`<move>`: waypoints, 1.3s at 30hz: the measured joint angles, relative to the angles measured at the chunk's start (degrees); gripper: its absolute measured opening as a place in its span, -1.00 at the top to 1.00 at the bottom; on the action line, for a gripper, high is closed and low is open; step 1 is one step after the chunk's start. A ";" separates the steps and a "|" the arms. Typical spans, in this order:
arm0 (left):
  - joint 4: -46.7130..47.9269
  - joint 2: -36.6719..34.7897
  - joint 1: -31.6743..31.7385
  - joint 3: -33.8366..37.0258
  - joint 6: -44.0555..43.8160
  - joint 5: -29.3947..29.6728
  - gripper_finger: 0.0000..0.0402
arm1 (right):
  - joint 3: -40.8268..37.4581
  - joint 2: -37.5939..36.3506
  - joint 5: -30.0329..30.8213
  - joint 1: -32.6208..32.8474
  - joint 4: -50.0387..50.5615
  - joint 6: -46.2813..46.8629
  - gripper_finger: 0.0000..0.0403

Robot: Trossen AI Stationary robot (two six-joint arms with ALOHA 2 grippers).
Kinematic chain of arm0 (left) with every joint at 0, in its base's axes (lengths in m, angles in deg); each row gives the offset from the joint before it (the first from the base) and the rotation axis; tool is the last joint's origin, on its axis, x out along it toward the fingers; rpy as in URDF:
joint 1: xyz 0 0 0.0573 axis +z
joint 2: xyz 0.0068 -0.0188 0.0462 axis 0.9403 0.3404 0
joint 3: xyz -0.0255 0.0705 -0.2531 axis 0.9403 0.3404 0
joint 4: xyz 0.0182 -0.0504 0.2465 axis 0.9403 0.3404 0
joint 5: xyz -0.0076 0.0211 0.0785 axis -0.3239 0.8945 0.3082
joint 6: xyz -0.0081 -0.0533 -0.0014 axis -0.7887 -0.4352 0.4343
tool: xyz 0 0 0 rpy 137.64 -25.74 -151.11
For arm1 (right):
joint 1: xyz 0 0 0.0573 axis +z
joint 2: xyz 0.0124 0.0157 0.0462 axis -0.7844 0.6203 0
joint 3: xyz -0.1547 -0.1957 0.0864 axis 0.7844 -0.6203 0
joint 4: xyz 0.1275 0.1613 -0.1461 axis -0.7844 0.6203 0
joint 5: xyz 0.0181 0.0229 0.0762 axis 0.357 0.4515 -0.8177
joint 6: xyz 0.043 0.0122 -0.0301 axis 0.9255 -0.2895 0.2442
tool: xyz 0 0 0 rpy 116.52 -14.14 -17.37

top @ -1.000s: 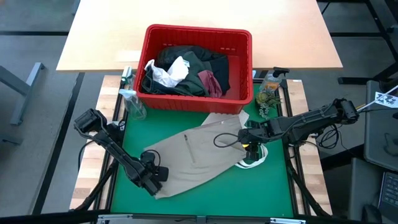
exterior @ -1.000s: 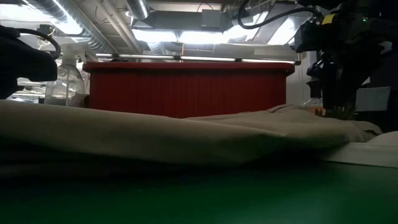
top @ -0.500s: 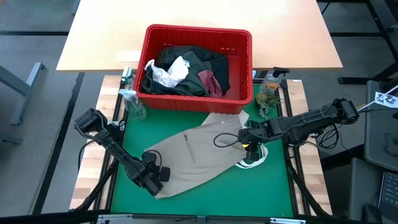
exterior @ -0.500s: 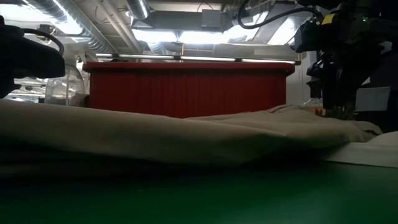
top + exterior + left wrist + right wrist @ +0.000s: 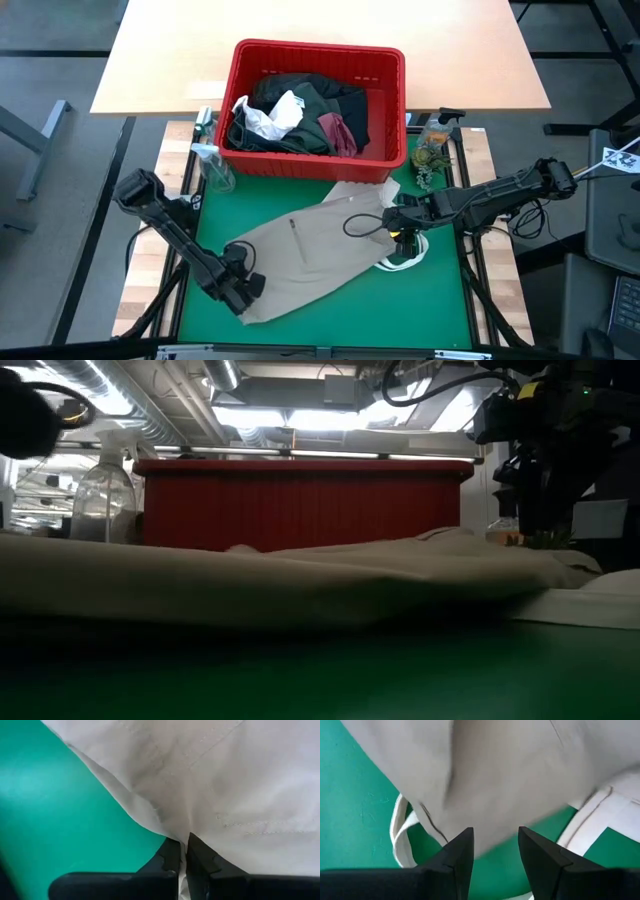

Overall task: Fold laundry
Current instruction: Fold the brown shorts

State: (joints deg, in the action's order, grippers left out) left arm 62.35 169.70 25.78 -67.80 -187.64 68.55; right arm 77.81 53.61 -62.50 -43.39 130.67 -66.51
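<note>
We've got the left gripper (image 5: 183,851) pinched tight on the near hem of the tan fabric top (image 5: 325,247) spread on the green mat (image 5: 420,300), ready to fold. Our right gripper (image 5: 495,851) hovers with fingers apart over its far edge, probably to pin it.

1. You have a red slatted basket (image 5: 385,110) at the far side of the green mat (image 5: 420,300); in the low view its wall (image 5: 300,505) fills the middle ground
2. You can see a clear spray bottle (image 5: 212,165) just beside the basket's left front corner; it stands upright in the low view (image 5: 103,500)
3. To the basket's right, you have a second spray bottle (image 5: 437,130) and a small green plant (image 5: 427,165) near the mat's edge
4. Behind the basket you have a light wooden tabletop (image 5: 160,60)
5. Overhead in the low view, you see ceiling lights and ducting (image 5: 180,400)
</note>
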 joint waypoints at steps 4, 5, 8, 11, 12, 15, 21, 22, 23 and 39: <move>0.15 -1.48 -2.02 0.03 -2.85 -2.54 0.98 | 0.00 0.00 0.00 0.00 0.00 0.00 0.23; 0.06 -1.86 -2.44 0.02 -3.25 -3.34 0.98 | -0.01 0.00 0.00 0.00 0.00 0.00 0.23; -0.52 -3.01 -3.75 0.02 -5.32 -4.22 0.98 | 0.00 0.00 0.00 0.00 0.02 0.00 0.23; -1.37 -5.35 -4.68 0.02 -6.01 -4.12 0.98 | 0.00 0.00 -0.02 0.00 0.01 0.00 0.23; -1.75 -6.14 -4.99 0.02 -6.45 -4.08 0.98 | -0.01 0.00 -0.02 0.00 0.00 0.00 0.23; -1.98 -9.05 -6.07 0.02 -7.46 -3.95 0.98 | 0.00 0.00 -0.02 -0.01 -0.04 0.04 0.23; -4.85 -13.95 -7.47 -0.07 -8.98 -3.63 0.98 | -0.02 0.02 -0.02 0.00 -5.93 0.26 0.23; -5.44 -14.44 -7.47 -0.07 -9.43 -3.44 0.98 | -0.02 0.02 -0.02 0.00 -7.94 0.24 0.23; -5.89 -14.88 -7.45 -0.07 -9.71 -3.25 0.98 | -0.02 0.16 -0.02 0.00 -10.12 0.22 0.23; -9.12 -16.11 -4.41 -0.07 -5.89 0.99 0.97 | 0.00 16.54 -4.57 4.25 -52.08 0.02 0.23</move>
State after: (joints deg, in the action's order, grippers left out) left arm 53.23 153.59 21.37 -67.87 -193.53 69.53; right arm 77.81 70.15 -67.07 -39.14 78.60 -66.48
